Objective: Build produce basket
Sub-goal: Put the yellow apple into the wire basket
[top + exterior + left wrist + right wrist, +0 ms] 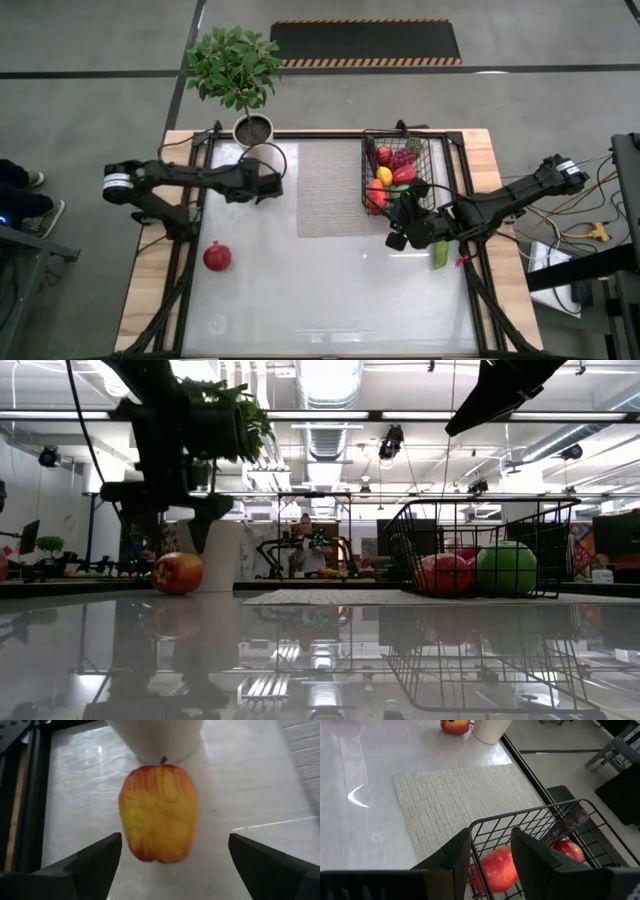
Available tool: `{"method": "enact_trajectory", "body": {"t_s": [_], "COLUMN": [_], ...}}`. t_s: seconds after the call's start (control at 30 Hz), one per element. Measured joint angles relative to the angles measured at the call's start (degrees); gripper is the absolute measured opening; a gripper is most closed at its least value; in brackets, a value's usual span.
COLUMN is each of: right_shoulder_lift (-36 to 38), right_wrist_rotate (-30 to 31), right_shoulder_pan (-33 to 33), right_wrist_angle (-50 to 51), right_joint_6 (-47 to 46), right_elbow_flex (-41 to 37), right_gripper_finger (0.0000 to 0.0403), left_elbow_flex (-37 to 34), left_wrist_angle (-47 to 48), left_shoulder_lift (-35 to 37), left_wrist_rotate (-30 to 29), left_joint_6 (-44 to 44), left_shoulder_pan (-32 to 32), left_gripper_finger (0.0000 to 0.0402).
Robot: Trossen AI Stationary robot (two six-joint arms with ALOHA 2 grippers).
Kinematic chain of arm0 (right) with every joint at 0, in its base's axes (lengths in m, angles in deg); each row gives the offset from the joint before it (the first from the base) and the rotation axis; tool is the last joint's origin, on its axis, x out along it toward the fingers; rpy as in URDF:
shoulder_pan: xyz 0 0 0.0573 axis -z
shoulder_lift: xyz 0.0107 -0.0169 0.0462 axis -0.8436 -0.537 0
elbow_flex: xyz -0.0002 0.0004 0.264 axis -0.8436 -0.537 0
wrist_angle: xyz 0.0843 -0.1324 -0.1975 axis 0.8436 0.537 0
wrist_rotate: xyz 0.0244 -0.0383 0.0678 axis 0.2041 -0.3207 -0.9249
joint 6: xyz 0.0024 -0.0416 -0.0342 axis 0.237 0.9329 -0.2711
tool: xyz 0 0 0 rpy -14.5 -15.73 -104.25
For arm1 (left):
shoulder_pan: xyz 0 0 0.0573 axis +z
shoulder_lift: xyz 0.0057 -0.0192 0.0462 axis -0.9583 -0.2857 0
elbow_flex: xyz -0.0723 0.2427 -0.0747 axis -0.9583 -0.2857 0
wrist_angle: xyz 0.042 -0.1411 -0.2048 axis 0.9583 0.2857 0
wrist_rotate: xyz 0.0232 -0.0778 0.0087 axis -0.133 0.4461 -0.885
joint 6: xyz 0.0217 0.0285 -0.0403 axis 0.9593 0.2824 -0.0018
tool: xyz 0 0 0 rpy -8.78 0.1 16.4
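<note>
You are working in a robotics lab or workshop: exposed ducts [325,435] and strip lights [330,375] are running overhead, a hazard-striped mat [365,42] is lying at twelve o'clock, and loose cables [585,232] are trailing at three o'clock.

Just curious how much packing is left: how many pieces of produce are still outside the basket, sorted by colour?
Red: 1, round fruit on the open table
Red-and-yellow: 1, apple beside the white pot
Green: 1, long vegetable just outside the basket
Total: 3
</note>
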Motion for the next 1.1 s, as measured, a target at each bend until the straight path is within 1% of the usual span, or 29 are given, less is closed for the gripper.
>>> {"method": "enact_trajectory", "body": {"t_s": [0.4, 0.77, 0.83, 1.0, 1.1], "right_shoulder_lift": [0.0, 0.0, 0.0, 0.0, 0.0], "right_wrist_rotate": [-0.06, -0.18, -0.18, -0.19, -0.18], "right_shoulder_pan": [0.0, 0.0, 0.0, 0.0, 0.0], "right_wrist_angle": [0.02, 0.0, 0.01, 0.0, 0.0], "right_joint_6": [0.02, 0.0, 0.0, -0.17, -0.18], "right_elbow_flex": [-0.02, -0.02, -0.04, -0.04, -0.04], "right_gripper_finger": [0.0136, 0.0134, 0.0136, 0.0134, 0.013], "left_elbow_flex": [0.0, -0.02, -0.02, -0.02, -0.02], "left_wrist_angle": [-3.89, -4.51, -4.48, -4.46, -4.51], "left_shoulder_lift": [-5.2, -7.53, -7.92, -8.6, -8.62], "left_wrist_rotate": [-1.26, -1.64, -1.64, -2.07, -2.07], "left_joint_6": [3.3, 4.26, 4.28, 4.26, 4.24], "left_shoulder_pan": [4.21, 5.14, 5.14, 5.12, 5.12], "left_gripper_finger": [0.0352, 0.035, 0.034, 0.0294, 0.0273]}}
